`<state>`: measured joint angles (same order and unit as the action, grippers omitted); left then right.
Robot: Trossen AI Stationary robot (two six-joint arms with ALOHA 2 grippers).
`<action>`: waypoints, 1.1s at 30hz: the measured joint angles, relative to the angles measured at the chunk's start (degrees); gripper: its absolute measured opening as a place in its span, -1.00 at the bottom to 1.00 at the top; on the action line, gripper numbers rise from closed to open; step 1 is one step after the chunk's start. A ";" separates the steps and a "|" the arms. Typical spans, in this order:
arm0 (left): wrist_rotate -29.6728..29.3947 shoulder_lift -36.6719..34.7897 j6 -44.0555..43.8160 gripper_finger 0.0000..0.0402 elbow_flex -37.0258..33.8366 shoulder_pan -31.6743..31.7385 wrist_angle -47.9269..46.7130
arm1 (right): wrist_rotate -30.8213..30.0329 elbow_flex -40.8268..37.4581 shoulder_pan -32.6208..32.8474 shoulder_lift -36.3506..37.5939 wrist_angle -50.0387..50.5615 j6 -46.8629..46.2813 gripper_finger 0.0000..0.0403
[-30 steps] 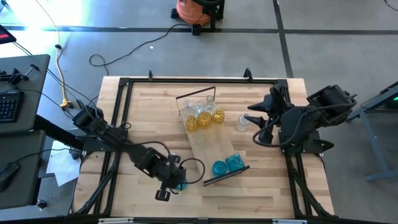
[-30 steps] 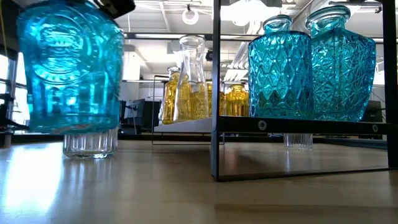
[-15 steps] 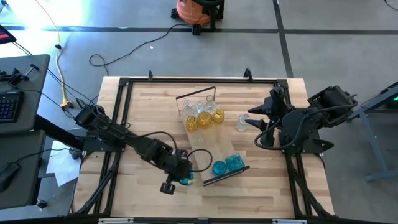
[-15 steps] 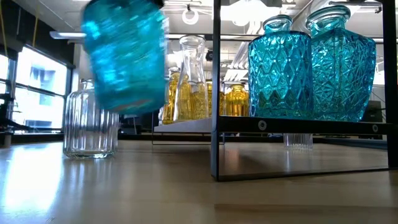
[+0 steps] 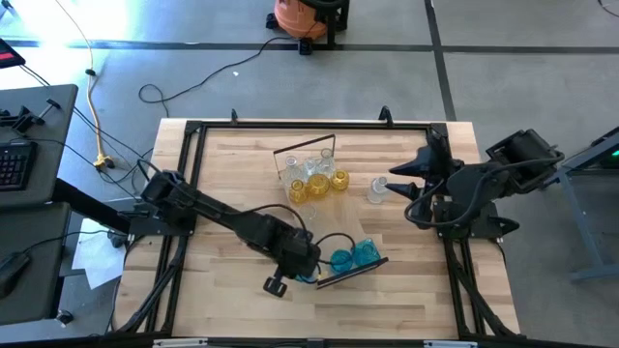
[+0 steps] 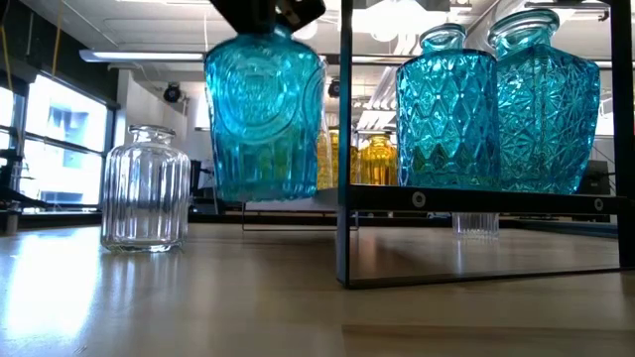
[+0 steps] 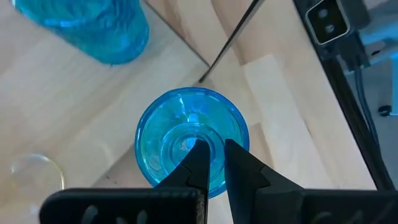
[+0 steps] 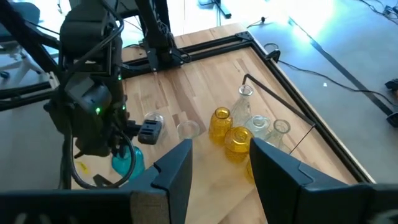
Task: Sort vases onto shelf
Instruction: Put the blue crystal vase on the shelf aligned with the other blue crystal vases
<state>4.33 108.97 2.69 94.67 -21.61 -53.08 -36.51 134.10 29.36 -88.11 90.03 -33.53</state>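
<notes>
1. Beside the shelf's [image 5: 350, 275] near end: blue vase [image 6: 264, 119] airborne, pinched by its neck rim in the closed left gripper [image 7: 212, 163].
2. Carry level; clear the dark frame; set down next to the two blue vases [image 5: 352, 256].
3. Right gripper [image 8: 219, 163] parked, partly open, empty.

Bright, even light throughout. Strong white glare on the floor [image 5: 44, 24] in the high view's far left corner, well behind the left claw [image 5: 308, 275]; a similar washed-out patch in the right wrist view beyond the yellow vases [image 8: 229, 134]. Ceiling lamps [image 6: 397, 12] blown out above the blue vase [image 6: 264, 111] hanging under that claw in the low view, with a daylit window [image 6: 62, 154] off to one side. Soft, short shadows on the table [image 5: 232, 174]. Near table surface in the low view soft and out of focus. Left claw's fingers [image 7: 198, 163] dark, nearly featureless, close to the lens.
</notes>
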 joint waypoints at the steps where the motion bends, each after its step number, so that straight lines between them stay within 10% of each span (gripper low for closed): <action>1: 0.08 0.04 0.53 -0.92 0.40 0.18 -0.09 | -0.01 0.00 0.10 0.10 -0.04 -0.10 -0.28; 33: 6.58 2.04 2.52 -0.92 3.72 3.15 4.26 | 0.11 0.02 0.83 0.78 -0.01 0.53 -0.28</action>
<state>10.91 111.01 5.21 98.39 -18.47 -48.83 -36.40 134.13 30.19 -87.33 90.02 -32.99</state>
